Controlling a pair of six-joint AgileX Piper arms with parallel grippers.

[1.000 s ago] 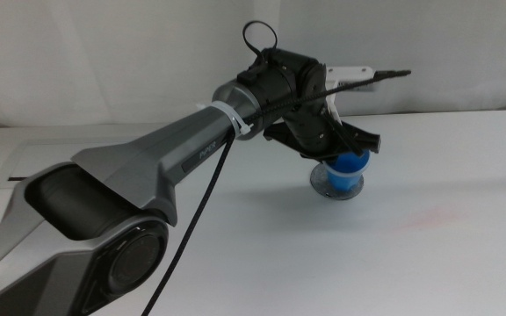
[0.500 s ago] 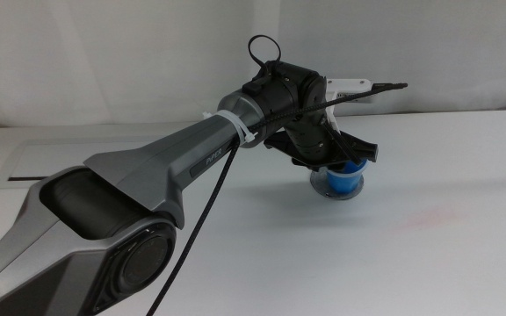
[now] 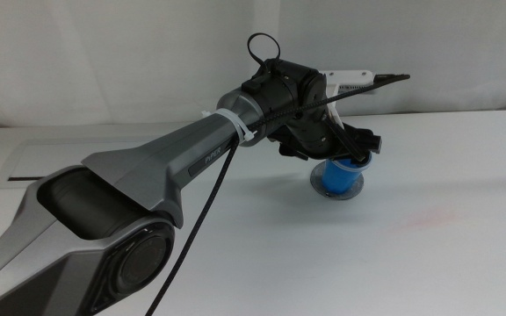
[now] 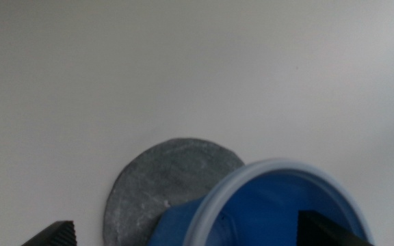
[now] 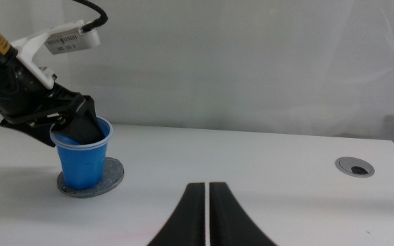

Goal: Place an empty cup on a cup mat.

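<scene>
The blue cup (image 3: pixel 341 176) stands slightly tilted on the round speckled grey cup mat (image 3: pixel 321 186), right of the table's middle. My left gripper (image 3: pixel 351 149) is at the cup's rim, open. One jaw is inside the cup and the other is outside, clear of its wall. The left wrist view shows the cup (image 4: pixel 279 205) and the mat (image 4: pixel 156 184) between its wide-apart jaws. The right wrist view shows the cup (image 5: pixel 81 161) on the mat (image 5: pixel 113 175) from afar. My right gripper (image 5: pixel 207 201) is shut and empty, high over the table, out of the middle view.
A long silver-grey panel (image 3: pixel 33 158) lies at the table's left. A round grommet hole (image 5: pixel 354 166) sits at the far right of the table. A faint pink stain (image 3: pixel 429 218) marks the table near the cup. A white wall stands behind.
The left gripper opened and let go of the cup on the mat, moving only slightly. The right arm has not moved.
</scene>
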